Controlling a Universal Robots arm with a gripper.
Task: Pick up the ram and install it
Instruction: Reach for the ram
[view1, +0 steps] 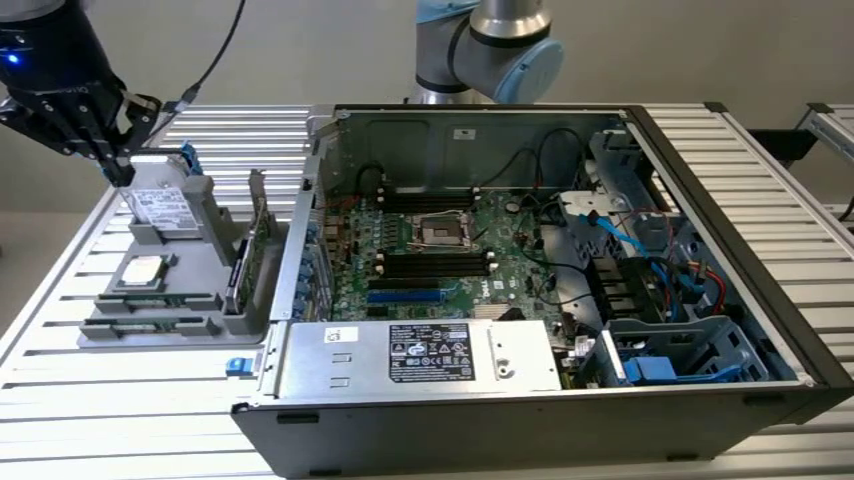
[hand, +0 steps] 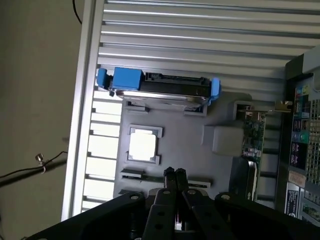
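Note:
Two ram sticks (view1: 150, 300) stand on edge in the near slots of a grey parts tray (view1: 200, 205) at the exterior view's left, thin green strips seen from above. My gripper (view1: 118, 170) hangs well above the tray's far left corner, near the hard drive, and is apart from the ram. In the wrist view its fingers (hand: 175, 174) are pressed together with nothing between them. Below them lies the tray, and one ram slot (hand: 134, 174) is partly covered by the fingertips. The open computer case (view1: 534, 400) shows the motherboard with its black memory slots (view1: 434, 265).
The tray also carries a silver hard drive in a blue caddy (hand: 160, 85), a square processor (hand: 143, 147) and an upright green expansion card (hand: 252, 131). The case wall (view1: 296, 250) rises right beside the tray. Cables and a drive cage (view1: 667, 350) crowd the case's right side.

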